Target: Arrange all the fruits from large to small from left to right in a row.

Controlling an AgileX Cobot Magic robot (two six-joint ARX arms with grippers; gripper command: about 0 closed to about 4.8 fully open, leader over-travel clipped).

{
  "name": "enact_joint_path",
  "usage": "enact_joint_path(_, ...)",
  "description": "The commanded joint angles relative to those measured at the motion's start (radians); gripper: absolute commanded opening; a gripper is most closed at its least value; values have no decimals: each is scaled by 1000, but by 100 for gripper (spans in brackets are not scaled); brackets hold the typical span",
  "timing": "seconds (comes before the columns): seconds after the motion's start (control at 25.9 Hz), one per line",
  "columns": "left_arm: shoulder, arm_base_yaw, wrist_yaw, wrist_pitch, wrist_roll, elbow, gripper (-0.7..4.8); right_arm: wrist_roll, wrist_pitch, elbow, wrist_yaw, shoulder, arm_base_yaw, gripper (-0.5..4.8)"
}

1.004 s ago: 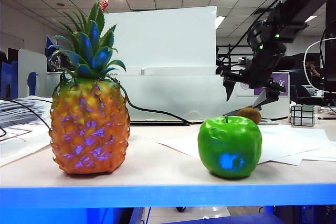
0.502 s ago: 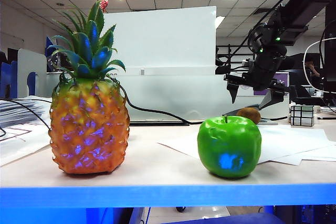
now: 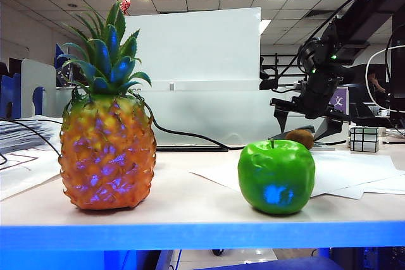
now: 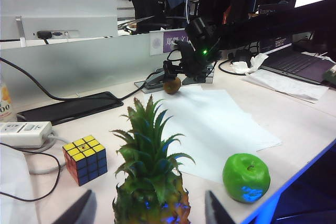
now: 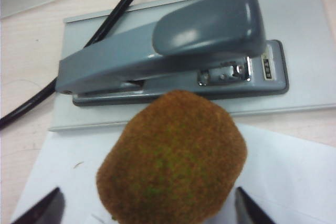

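1. At the far right of the table, on a white paper sheet [image 5: 294,171], a small brown oval kiwi with a fuzzy, matte skin [image 5: 173,158] [image 3: 300,137] [image 4: 171,85] is seen; faint green tones show through the brown.
2. Its long axis is seen lying roughly level along the table; which end is the stem end cannot be told.
3. Just behind the kiwi, a grey metal stapler [image 5: 173,56] is seen lying on a pale grey flat plate [image 5: 304,30], with a black cable [image 5: 79,56] running past its end.
4. Over the kiwi the right gripper [image 5: 149,208] [image 3: 304,121] is held, its dark fingertips [image 5: 39,208] spread wide on either side of the fruit; no contact with it can be made out.
5. Nearer the front edge, a glossy bright green apple [image 3: 276,176] [image 4: 246,177] is stood upright, stem up, well apart from the kiwi.
6. To the left in the exterior view, a large orange-yellow pineapple with a spiky green crown [image 3: 107,150] [image 4: 149,182] is stood upright, long axis vertical, crown pointing up.
7. Close above the pineapple the left gripper [image 4: 147,211] is held, jaws partly open and nothing between them.
8. Beside the pineapple a dark blue puzzle cube with yellow and red faces [image 4: 84,159] is seen, and a silver mirror cube [image 3: 365,138] is seen at the far right.
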Motion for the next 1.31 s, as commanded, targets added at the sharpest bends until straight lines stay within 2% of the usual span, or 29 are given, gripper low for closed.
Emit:
enact_joint_path(0.04,0,0,0,10,0,2,274,5,24,4,3,7,2,387)
enact_joint_path(0.54,0,0,0,10,0,2,274,6,79,4,23,28,3,382)
enact_joint_path(0.69,0,0,0,10,0,2,274,6,90,4,25,28,3,267)
enact_joint_path(0.77,0,0,0,10,0,2,274,5,90,4,26,28,3,241)
enact_joint_path(0.93,0,0,0,10,0,2,274,5,91,4,28,28,3,236)
enact_joint_path(1.2,0,0,0,10,0,2,274,5,92,4,25,28,3,113)
enact_joint_path(1.27,0,0,0,10,0,2,274,5,88,4,14,28,3,49)
enact_joint_path(1.31,0,0,0,10,0,2,274,5,86,5,2,27,3,0)
